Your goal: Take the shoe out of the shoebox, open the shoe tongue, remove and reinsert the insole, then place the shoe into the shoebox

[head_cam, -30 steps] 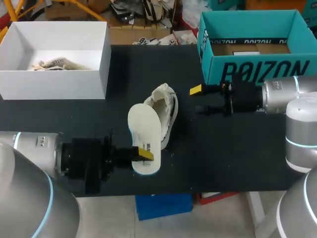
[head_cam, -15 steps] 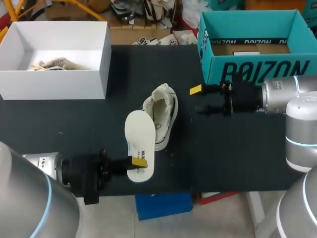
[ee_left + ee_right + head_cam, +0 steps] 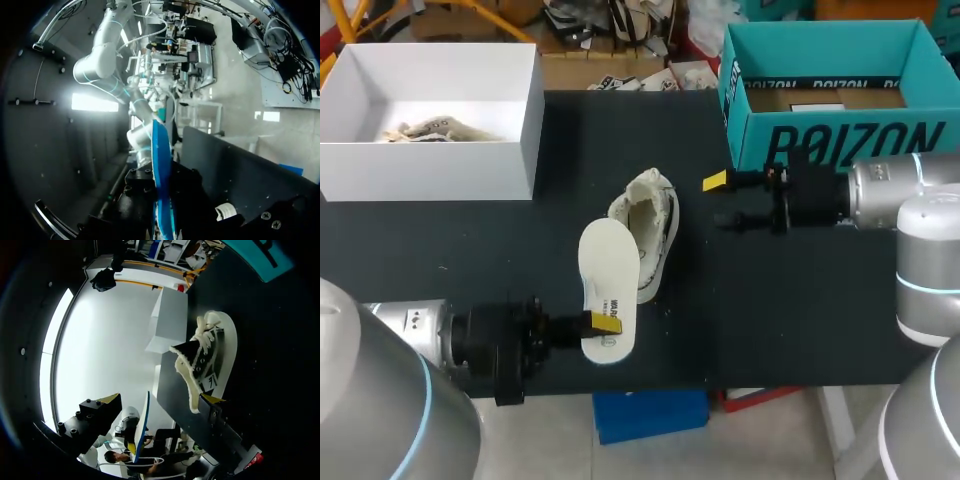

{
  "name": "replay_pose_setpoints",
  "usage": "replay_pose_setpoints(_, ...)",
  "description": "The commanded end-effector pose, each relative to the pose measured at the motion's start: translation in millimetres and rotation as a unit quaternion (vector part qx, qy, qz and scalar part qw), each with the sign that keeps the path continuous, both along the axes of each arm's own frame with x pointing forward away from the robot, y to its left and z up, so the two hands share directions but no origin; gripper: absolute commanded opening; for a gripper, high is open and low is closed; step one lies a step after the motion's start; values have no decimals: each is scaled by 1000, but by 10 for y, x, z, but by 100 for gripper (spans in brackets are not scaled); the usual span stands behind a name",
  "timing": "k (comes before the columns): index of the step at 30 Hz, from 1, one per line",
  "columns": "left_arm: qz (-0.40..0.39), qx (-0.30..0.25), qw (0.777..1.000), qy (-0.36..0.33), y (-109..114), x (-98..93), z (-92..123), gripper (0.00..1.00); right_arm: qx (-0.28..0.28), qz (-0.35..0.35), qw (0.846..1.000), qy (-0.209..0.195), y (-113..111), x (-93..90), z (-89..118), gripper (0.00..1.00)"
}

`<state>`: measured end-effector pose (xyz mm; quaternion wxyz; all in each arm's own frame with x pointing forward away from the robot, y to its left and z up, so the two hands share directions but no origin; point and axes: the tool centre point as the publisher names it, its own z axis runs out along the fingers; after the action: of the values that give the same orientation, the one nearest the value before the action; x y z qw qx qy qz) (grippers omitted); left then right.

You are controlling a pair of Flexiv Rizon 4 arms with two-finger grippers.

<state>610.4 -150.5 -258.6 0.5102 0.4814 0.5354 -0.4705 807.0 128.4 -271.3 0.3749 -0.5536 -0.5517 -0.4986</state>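
— Moved since last entry?
— Item: insole (image 3: 608, 285), edged back toward shoe (image 3: 650, 225); heel end clamped in left gripper (image 3: 603, 324).
— And right gripper (image 3: 720, 202)?
— Unmoved; fingers wide, shoe just ahead of them.

Both arms lie level, pincers pointing inward; left one clamped, right one spread.

Your left arm (image 3: 400, 322) enters from the lower left corner, nearly horizontal, its black left wrist (image 3: 495, 345) ahead of the grey link. The left pincer (image 3: 603, 324) points toward the middle and is closed on the heel end of the insole (image 3: 607, 265): one yellow tip on top, the other finger hidden beneath. Your right arm (image 3: 890, 190) enters from the right edge, also level, with its black right wrist (image 3: 807, 197) leading. The right pincer (image 3: 720, 202) faces across toward your left side, fingers held wide apart. The right wrist view shows both yellow tips well separated.
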Motion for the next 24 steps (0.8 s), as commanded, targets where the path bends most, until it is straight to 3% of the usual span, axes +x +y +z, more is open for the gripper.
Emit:
replay_pose_setpoints(1, -6, -21, 999, -31, -30, 50, -101, 0, 0, -2, 1000, 0, 14, -10, -6, 100)
replay_pose_setpoints(13, -20, -30, 996, -82, -72, 445, -242, 0, 0, -2, 1000, 0, 14, -10, -6, 100)
replay_pose_setpoints(24, -37, -24, 995, -84, -153, 819, -322, 0, 0, -2, 1000, 0, 14, -10, -6, 100)
